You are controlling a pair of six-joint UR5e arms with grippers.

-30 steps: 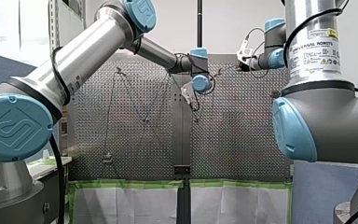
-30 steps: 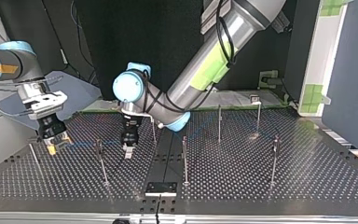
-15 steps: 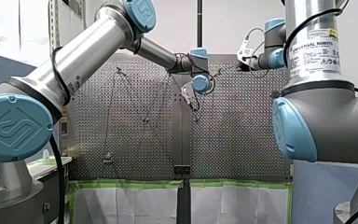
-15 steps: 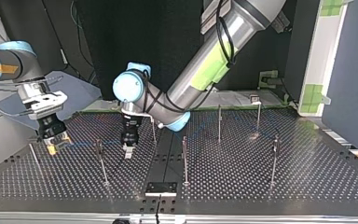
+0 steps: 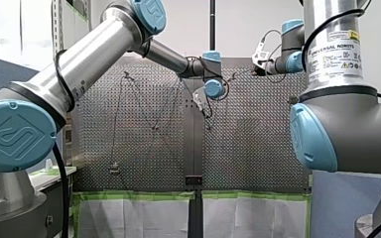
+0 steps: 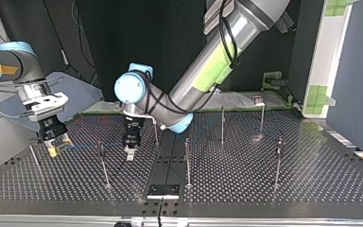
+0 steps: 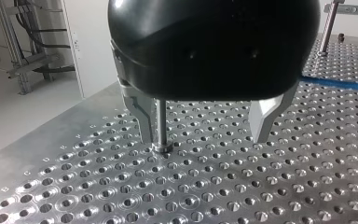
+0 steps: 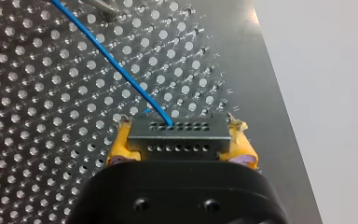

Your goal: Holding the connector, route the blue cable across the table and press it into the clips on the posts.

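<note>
Connector point(image 8: 178, 136) sits clamped in my right gripper point(image 8: 180, 145).

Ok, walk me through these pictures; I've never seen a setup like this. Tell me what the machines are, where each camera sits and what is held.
These are two robot arms at a perforated metal table. One camera looks from behind the arms, one faces them from across the table, and one rides on each wrist. Thin upright posts stand on the table. My right gripper, with yellow pads, is shut on a dark connector; the blue cable runs from it over the table. My left gripper is open and empty, a post close beside one finger.
</note>
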